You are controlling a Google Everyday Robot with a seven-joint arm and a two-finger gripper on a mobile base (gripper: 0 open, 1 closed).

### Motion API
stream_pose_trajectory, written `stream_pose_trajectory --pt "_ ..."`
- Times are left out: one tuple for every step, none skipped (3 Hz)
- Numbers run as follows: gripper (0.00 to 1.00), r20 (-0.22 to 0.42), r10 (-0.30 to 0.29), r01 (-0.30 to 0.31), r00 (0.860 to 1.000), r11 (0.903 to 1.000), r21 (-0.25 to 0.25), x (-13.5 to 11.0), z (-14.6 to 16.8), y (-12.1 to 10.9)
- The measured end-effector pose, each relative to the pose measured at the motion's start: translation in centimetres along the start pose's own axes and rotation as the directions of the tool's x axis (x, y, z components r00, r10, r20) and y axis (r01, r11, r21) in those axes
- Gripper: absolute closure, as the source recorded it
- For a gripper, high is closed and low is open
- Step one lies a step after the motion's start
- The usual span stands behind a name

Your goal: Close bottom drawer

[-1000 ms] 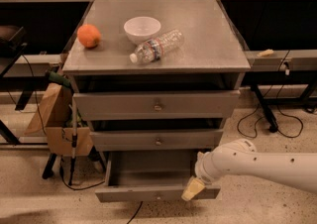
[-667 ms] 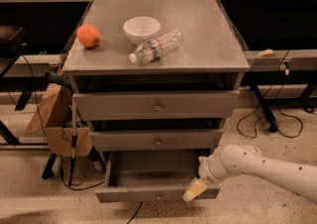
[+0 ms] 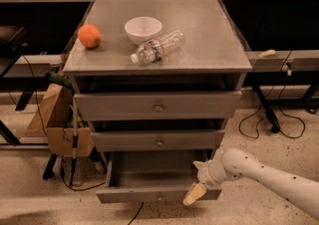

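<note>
The bottom drawer [image 3: 144, 196] stands pulled out toward the near side. The claw [image 3: 195, 193] is at the right end of its front panel, seemingly touching it. The claw is fully open. The drawer closes by a push straight toward the far side.

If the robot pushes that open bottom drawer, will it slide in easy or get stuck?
It probably slides straight in: the bottom drawer looks like stiff metal and seems empty, so it is likely light. The hand sits at the front's end, not its middle, so the push might skew it slightly.
</note>
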State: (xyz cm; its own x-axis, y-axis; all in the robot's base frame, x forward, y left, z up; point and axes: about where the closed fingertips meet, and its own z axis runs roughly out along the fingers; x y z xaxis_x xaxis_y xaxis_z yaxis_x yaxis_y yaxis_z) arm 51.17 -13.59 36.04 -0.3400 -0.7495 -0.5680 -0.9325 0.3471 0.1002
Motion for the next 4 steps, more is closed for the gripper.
stream_pose_trajectory --pt "0.00 0.003 -0.003 0.003 1.000 1.0000 -0.004 -0.1 0.0 0.2" --pt "0.00 0.028 -0.008 0.008 1.000 0.9999 -0.015 -0.1 0.2 0.3" --pt "0.00 0.138 -0.020 0.031 0.990 0.9964 -0.079 -1.3 2.6 0.3" --pt "0.00 0.261 -0.075 0.109 0.962 0.9869 -0.119 -1.8 8.0 -0.8"
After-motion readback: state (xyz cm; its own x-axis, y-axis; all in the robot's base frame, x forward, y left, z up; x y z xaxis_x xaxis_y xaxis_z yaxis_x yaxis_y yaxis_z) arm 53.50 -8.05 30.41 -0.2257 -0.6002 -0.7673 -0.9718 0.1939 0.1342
